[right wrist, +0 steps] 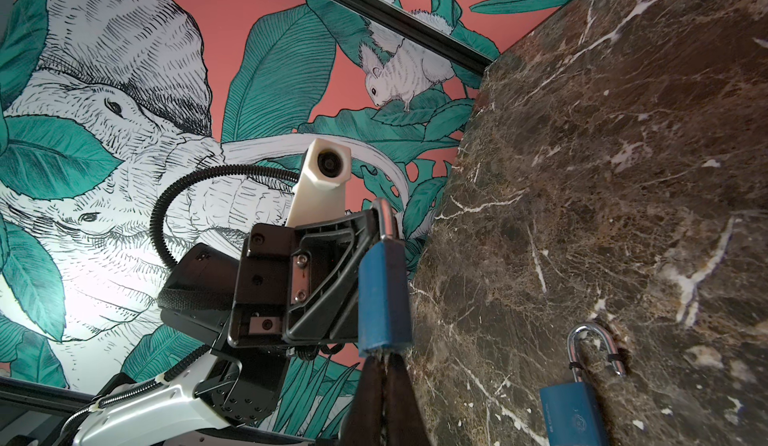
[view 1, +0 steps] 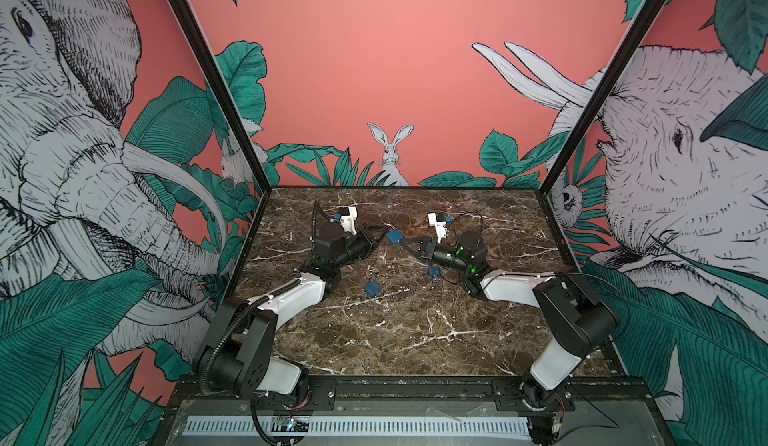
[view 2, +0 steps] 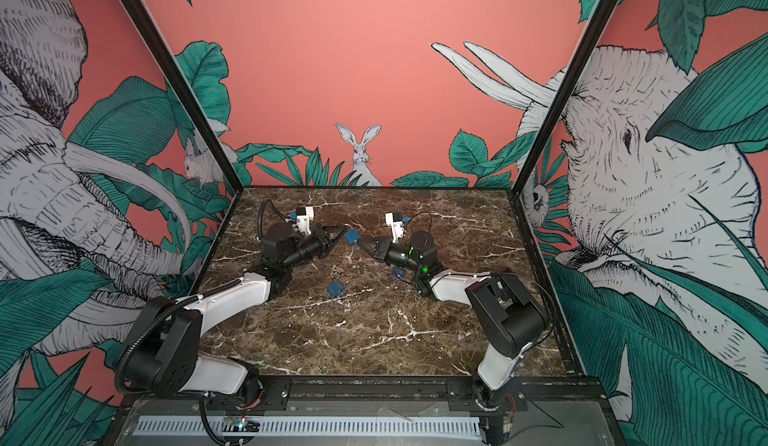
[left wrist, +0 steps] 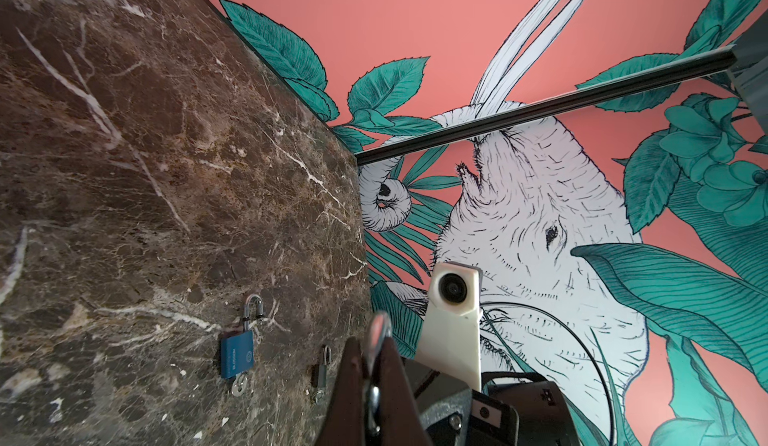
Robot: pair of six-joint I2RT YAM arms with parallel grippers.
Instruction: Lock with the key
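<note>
A blue padlock [view 1: 394,236] [view 2: 351,236] hangs above the middle of the marble table, between both grippers. My left gripper [view 1: 385,229] [left wrist: 372,348] is shut on its silver shackle [left wrist: 380,331] [right wrist: 385,217]. My right gripper [view 1: 402,243] [right wrist: 384,358] is shut at the bottom of the padlock's body [right wrist: 384,294], where the key sits. The key is almost wholly hidden between the fingers. Whether the shackle is pushed home cannot be told.
A second blue padlock [view 1: 372,288] [left wrist: 237,350] lies on the table [view 1: 395,331] with its shackle open and a key in it. Another padlock [view 1: 434,271] [right wrist: 575,415] lies under the right wrist, shackle open. Black frame posts stand at the back corners.
</note>
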